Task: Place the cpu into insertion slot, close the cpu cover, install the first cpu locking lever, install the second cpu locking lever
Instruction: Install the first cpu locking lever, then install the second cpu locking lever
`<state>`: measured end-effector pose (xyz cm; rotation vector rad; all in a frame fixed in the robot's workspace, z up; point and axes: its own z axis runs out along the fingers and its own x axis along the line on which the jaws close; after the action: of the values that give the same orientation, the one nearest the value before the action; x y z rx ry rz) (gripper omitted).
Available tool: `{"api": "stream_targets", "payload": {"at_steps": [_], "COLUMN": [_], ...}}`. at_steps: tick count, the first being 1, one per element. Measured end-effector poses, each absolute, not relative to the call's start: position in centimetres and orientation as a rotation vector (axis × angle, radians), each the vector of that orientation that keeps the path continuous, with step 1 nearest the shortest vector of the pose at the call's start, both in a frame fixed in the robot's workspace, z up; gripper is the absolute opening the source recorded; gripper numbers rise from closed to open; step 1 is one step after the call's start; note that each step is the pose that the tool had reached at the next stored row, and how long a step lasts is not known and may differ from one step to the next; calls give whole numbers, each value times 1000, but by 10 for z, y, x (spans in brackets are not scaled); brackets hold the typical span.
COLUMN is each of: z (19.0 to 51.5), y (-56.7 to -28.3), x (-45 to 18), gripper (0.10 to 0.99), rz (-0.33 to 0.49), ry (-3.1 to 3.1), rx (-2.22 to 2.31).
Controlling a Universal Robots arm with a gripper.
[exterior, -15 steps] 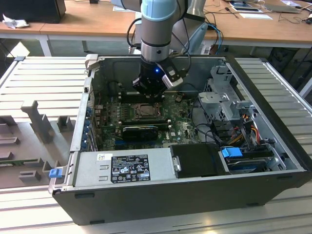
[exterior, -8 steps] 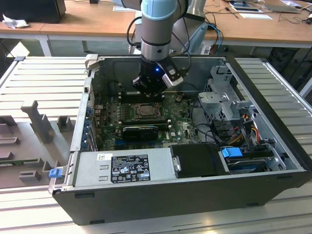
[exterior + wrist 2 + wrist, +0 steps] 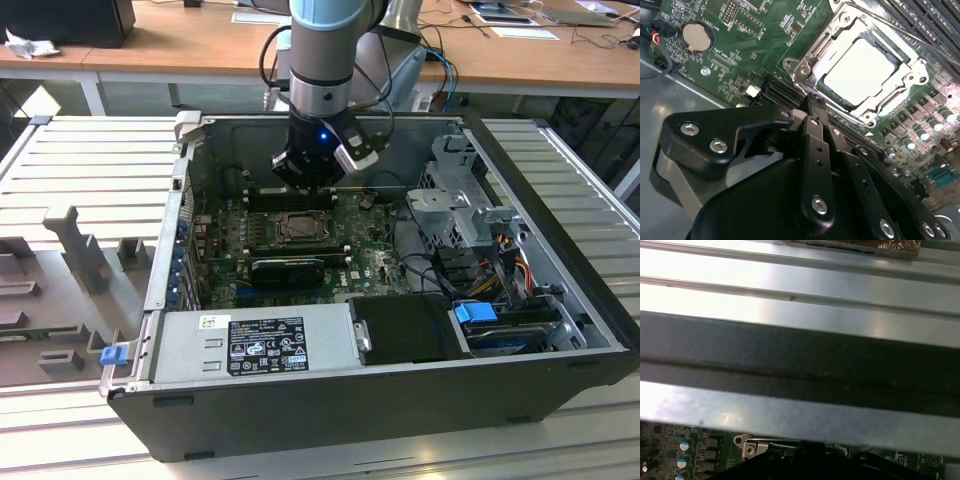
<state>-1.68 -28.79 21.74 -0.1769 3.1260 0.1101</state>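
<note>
In the second wrist view, the claw (image 3: pixel 810 107) was seen narrowed, its black fingers (image 3: pixel 816 150) pressed together and empty, just beside the insertion slot (image 3: pixel 807 55) on the green motherboard (image 3: pixel 740 45). The cpu (image 3: pixel 862 70) was seated in the slot, framed by the cpu cover (image 3: pixel 900 95). In the exterior view, the claw (image 3: pixel 305 180) was held above the socket inside the computer case (image 3: pixel 380 400).

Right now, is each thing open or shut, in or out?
cpu cover: down flat, closed.
cpu: lying flat in the cpu cover's window.
gripper: shut, holding nothing, tips at the cpu cover's edge.
computer case: on its side, open on top.
</note>
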Motion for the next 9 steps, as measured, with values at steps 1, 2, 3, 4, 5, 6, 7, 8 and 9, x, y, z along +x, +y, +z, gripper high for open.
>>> {"api": "stream_targets", "payload": {"at_steps": [1,2,3,4,5,6,7,8,9], "z": [217,217,217,217,217,217,217,217,217], "y": [-288,-289,-289,-289,-290,-290,-290,-291,-291], "x": [-17,-17,-17,-17,-17,-17,-17,-17,-17], "gripper": [106,106,106,106,106,106,106,106,106], "rz": [110,110,110,110,110,110,110,110,110], "ry": [3126,3126,3126,3126,3126,3126,3126,3126,3126], "rx": [-177,-177,-177,-177,-177,-177,-177,-177,-177]}}
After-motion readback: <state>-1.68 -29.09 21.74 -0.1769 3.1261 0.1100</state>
